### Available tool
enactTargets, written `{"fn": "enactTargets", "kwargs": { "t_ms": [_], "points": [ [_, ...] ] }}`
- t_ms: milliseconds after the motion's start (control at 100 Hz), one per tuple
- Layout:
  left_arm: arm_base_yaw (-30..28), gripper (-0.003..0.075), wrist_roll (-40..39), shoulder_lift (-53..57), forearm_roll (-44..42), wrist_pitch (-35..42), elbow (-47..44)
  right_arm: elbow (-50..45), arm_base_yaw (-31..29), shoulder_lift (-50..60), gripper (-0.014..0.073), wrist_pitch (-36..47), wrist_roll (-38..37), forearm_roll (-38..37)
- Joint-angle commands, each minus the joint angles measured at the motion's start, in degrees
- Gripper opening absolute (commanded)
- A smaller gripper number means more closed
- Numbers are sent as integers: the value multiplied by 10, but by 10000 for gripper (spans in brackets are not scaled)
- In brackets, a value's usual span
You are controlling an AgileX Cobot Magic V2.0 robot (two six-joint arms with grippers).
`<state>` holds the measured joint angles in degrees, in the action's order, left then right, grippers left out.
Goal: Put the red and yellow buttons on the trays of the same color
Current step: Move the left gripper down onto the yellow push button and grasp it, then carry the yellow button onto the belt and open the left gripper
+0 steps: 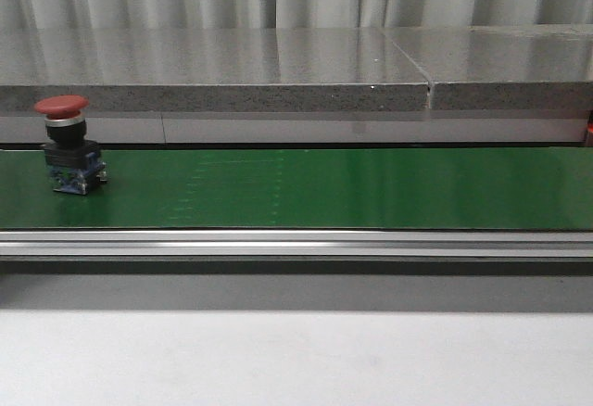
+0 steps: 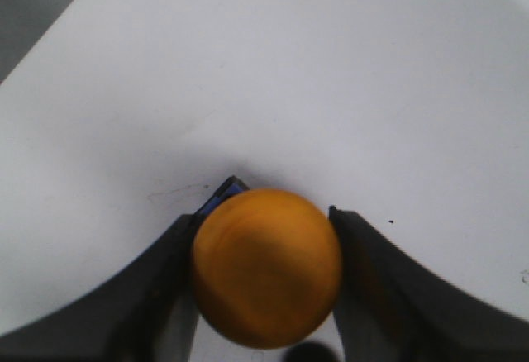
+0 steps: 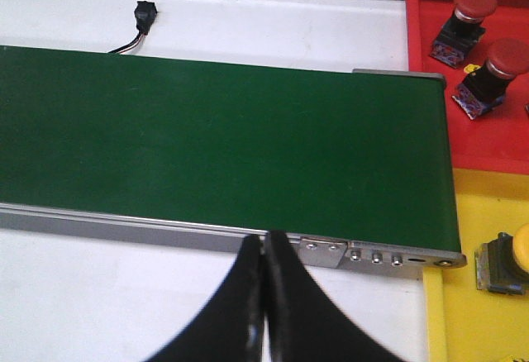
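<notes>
A red button (image 1: 68,145) with a black and blue base stands upright at the far left of the green belt (image 1: 324,188); neither gripper shows in the front view. My left gripper (image 2: 264,213) is closing on a yellow button (image 2: 266,267) over the white table, its cap filling the gap between the fingers. My right gripper (image 3: 263,238) is shut and empty, just short of the belt's near rail. The red tray (image 3: 496,143) holds two red buttons (image 3: 463,19) (image 3: 492,73). The yellow tray (image 3: 479,213) next to it holds another yellow button (image 3: 504,263).
The belt's metal rail (image 3: 165,230) runs along its near edge, ending in a bolted bracket (image 3: 372,254). A small black connector on a wire (image 3: 145,15) lies on the white table beyond the belt. A grey stone ledge (image 1: 278,82) stands behind the belt.
</notes>
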<state>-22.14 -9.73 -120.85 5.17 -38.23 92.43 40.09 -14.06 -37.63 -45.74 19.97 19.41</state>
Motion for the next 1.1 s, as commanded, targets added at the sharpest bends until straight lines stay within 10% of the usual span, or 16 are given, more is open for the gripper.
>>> {"fn": "enactTargets", "kwargs": {
  "t_ms": [0, 100, 1090],
  "points": [
    [-1, 122, 0, 33, 3, 3, 22, 13, 0, 1, -68, 27, 7, 7],
    [-1, -19, 0, 38, 2, -14, 29, 13, 0, 1, -68, 27, 7, 7],
    [202, -19, 0, 357, 12, 7, -212, 13, 0, 1, -68, 27, 7, 7]
  ]
}}
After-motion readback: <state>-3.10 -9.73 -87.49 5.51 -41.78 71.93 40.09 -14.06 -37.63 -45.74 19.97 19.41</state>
